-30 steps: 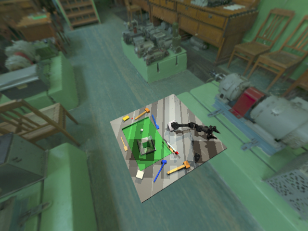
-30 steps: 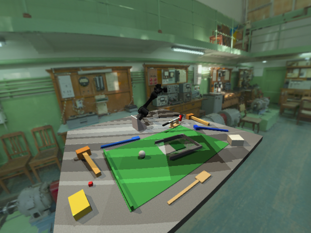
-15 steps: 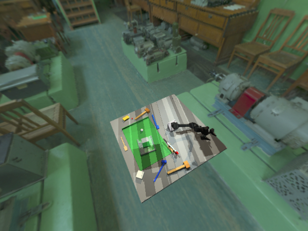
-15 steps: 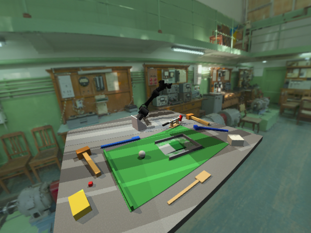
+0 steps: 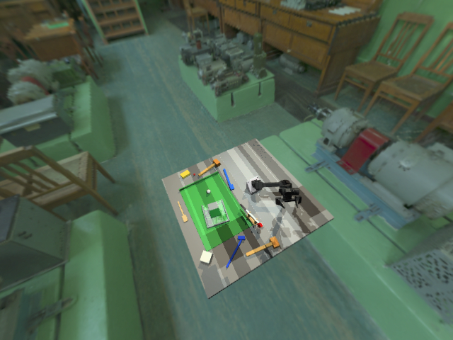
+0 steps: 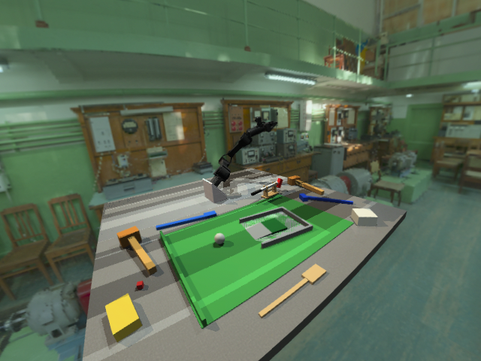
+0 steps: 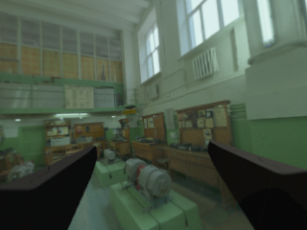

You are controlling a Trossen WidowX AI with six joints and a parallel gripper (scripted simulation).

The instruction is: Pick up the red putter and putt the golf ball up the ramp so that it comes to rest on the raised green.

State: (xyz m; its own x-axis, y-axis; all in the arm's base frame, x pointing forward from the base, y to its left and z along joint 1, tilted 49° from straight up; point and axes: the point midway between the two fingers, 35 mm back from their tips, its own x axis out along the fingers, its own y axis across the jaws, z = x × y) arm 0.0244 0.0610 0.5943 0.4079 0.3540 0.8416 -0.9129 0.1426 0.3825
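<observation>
Exterior view, putter: red-headed putter [image 5: 260,224] [image 6: 279,182] is lying across a small wooden stand [image 5: 252,219] [image 6: 270,192] by the mat edge, prob. propped so the shaft is staying off the table [image 5: 233,281] [image 6: 233,334] and fingers can get round it.
Claw: the claw [image 5: 289,205] [image 6: 276,123] [image 7: 153,149] is standing wide open w/ nothing in it, up high and pointing away from the mat, so wrist cam is getting just the room, no putter.
Ball: white golf ball [image 5: 208,191] [image 6: 219,238] is sitting on the green mat [image 5: 197,205] [image 6: 210,280], well apart from the putter, out in front of the ramp, imo so there's a straight run at it.
Ramp + green: grey ramp [image 5: 213,207] [image 6: 256,231] is facing the ball and leading to the dark raised green [image 5: 215,212] [image 6: 273,224]; dark rails are running round the sides and back, prob. to stop a ball rolling off.
Other tools: blue, orange and tan ones are lying round the mat, prob. decoys, tbh.
Progress: nothing's being putted yet, pickup is still to do.
Next: arm's needing to swing back, come down over the stand and pinch the shaft, imo.
Risk: a sloppy approach is maybe knocking the putter off its stand, or a loose pinch is letting the head twist at contact.
</observation>
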